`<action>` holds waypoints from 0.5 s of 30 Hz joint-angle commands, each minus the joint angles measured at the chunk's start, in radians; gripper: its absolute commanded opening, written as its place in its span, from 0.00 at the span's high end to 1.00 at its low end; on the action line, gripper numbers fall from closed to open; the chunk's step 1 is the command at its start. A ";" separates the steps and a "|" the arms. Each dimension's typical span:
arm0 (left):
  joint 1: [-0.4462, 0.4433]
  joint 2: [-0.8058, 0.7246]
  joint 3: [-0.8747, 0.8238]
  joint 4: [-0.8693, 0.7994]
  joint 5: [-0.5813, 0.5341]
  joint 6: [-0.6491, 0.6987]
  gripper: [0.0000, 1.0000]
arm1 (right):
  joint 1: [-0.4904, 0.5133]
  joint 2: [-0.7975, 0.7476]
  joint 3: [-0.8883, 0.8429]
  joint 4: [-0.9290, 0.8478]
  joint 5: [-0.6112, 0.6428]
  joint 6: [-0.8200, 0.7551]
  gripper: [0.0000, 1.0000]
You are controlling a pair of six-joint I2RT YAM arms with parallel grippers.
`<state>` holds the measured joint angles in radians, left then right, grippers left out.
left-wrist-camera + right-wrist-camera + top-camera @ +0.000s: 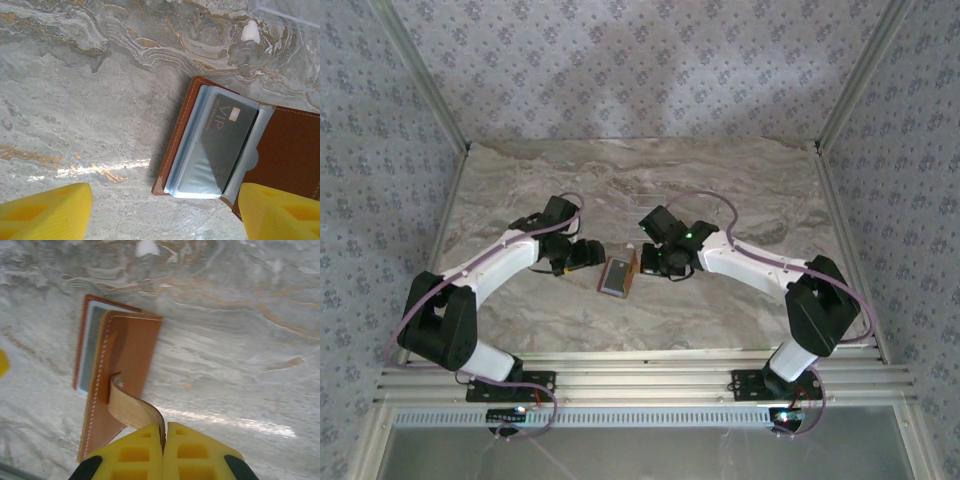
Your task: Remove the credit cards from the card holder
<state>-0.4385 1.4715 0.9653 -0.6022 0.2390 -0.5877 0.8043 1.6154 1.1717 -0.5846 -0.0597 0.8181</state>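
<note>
Your left claw (162, 214) hangs spread wide just beside the card holder (292, 150). The holder lies open mid-counter (720, 310), between both arms, with its long axis running roughly near to far. It is brown leather, and a dark card (227, 137) sits in its clear grey-blue sleeves. There is bare counter on every side but the far one, where a clear plastic rack lies. Your right claw (164, 442) is pressed together, pinching the holder's strap (131, 407).

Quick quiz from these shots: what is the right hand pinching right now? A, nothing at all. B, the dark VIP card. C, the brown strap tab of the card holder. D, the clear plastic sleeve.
C: in the right wrist view, the right hand is closed on the strap tab of the card holder, while the dark VIP card lies untouched in its clear sleeve.
</note>
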 commanded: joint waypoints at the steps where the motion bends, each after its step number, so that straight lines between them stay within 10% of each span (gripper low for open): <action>1: 0.001 -0.034 -0.027 0.012 0.015 0.009 0.23 | -0.021 -0.019 -0.026 -0.035 0.039 -0.040 1.00; 15: 0.019 -0.166 -0.040 -0.099 -0.036 0.086 0.23 | -0.040 -0.050 -0.099 -0.036 0.071 -0.083 1.00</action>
<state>-0.4316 1.3449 0.9096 -0.6319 0.2241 -0.5358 0.7700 1.6062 1.0824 -0.5980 -0.0135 0.7624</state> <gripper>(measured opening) 0.772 0.054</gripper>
